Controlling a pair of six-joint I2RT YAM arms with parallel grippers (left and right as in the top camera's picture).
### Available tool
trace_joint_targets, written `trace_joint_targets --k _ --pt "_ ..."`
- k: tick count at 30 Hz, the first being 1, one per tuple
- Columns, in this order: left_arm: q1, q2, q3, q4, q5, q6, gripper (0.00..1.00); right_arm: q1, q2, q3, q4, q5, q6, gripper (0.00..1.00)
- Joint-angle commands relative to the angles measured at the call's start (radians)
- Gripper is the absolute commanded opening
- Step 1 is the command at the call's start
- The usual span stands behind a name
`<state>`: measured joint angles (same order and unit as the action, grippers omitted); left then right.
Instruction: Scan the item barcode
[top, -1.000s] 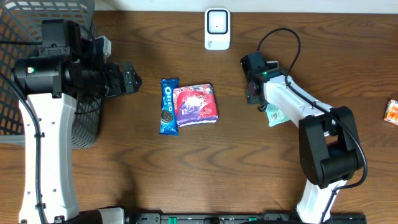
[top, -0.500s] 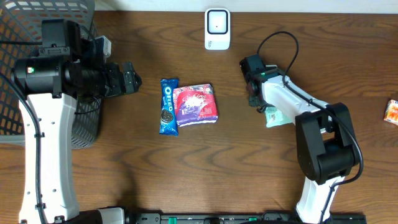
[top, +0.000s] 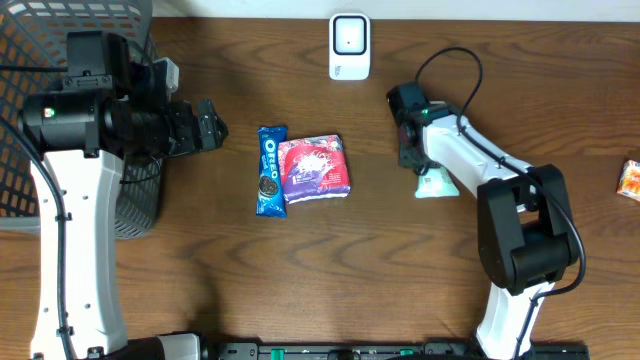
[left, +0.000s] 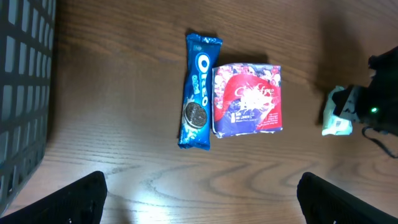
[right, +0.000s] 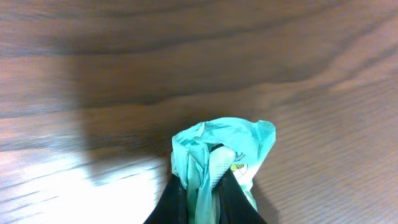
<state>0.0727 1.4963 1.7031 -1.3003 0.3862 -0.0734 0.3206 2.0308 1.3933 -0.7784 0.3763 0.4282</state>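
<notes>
From above, the right arm (top: 470, 150) reaches down to a small mint-green packet (top: 437, 184) lying on the table (top: 300, 270) right of centre. The white scanner (top: 349, 46) stands at the far edge, near the packet but not beside it. The left gripper (top: 211, 125) hangs spread wide and empty beside the wire basket (top: 30, 40). A blue cookie pack (top: 270, 170) and a red-and-purple packet (top: 316, 166) lie touching in the middle, and an orange item (top: 630, 180) sits at the far right edge.

The left wrist camera looks down on the same pair, the cookie pack (left: 198, 90) and the red-and-purple packet (left: 247, 99), with the green packet (left: 339, 118) off to the right under the dark shape of the other arm.

The right wrist camera shows the right gripper (right: 200, 200) clenched on a bunched corner of the green packet (right: 221, 146), which appears to rest on the wood.

The step in hand looks like the pickup. Next the packet must be lifted and turned so its barcode faces the scanner; no barcode shows yet. The path there looks free, though so thin a pinch of crumpled wrapper could slip.
</notes>
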Motion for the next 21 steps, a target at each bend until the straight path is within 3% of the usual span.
trace_joint_targets --k 1,6,12,17,21 --pt "-0.002 0.004 0.003 -0.001 -0.006 0.013 0.98 -0.037 -0.039 0.087 -0.008 -0.193 -0.041 0.01" --pt "-0.002 0.004 0.003 -0.001 -0.006 0.013 0.98 -0.103 -0.052 0.175 -0.045 -0.480 -0.093 0.01" --pt "-0.002 0.004 0.003 -0.001 -0.006 0.013 0.98 -0.189 -0.050 0.143 0.013 -0.921 -0.093 0.01" --pt "-0.002 0.004 0.003 -0.001 -0.006 0.013 0.98 -0.263 -0.049 0.005 0.191 -1.263 -0.061 0.01" --pt "-0.002 0.004 0.003 -0.001 -0.006 0.013 0.98 -0.302 -0.049 -0.159 0.416 -1.392 0.062 0.01"
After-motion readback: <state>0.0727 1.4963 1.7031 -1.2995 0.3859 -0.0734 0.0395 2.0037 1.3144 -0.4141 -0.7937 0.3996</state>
